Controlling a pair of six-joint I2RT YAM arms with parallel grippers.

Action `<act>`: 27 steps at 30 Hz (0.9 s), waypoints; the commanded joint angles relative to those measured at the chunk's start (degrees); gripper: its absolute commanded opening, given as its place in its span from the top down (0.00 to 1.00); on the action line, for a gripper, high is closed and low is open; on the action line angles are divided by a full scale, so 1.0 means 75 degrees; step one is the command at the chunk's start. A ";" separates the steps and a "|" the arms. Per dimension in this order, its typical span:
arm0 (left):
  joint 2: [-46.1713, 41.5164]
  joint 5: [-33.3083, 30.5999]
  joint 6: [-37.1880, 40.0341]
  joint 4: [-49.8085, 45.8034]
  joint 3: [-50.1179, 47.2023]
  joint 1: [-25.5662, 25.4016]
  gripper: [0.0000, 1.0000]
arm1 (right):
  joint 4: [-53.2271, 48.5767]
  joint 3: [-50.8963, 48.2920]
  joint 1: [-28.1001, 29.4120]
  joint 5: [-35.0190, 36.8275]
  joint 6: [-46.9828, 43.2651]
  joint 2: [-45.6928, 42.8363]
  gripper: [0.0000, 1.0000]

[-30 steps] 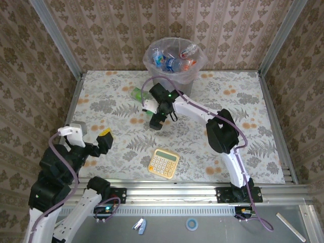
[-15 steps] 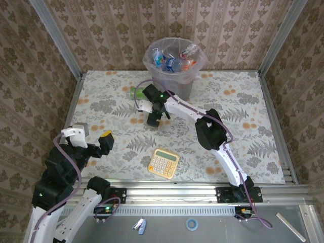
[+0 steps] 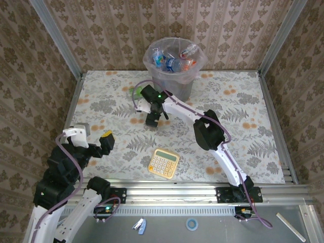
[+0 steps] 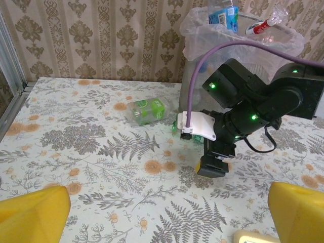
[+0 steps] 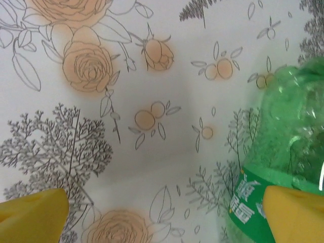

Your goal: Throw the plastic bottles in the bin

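A square yellow plastic calculator (image 3: 163, 163) lies on the floral-printed tablecloth (image 3: 243, 147). A small blue ring (image 3: 192, 224) rests on the grey metal ledge (image 3: 217, 223).

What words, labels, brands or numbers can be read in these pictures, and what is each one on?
No text reads clearly enough to quote.
Green bottle: white marks on its green label, too blurred to read.
Calculator: key markings too small to read.
Bottles in the bin: blue and red labels, too small to read.
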 commanded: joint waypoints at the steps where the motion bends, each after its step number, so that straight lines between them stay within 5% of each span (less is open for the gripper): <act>1: -0.0118 -0.0076 -0.0104 0.0077 -0.0142 0.0050 0.00 | -0.0072 -0.0123 -0.0050 0.0334 0.0498 -0.0763 0.00; 12: -0.0233 0.0057 -0.0047 0.0144 -0.0309 0.0050 0.00 | -0.0389 0.0909 -0.0242 0.1117 0.0745 0.0135 0.00; 27: -0.0270 0.0069 0.0035 0.0282 -0.0580 0.0056 0.00 | -0.0912 0.2347 -0.0515 0.0545 0.0736 0.1442 0.00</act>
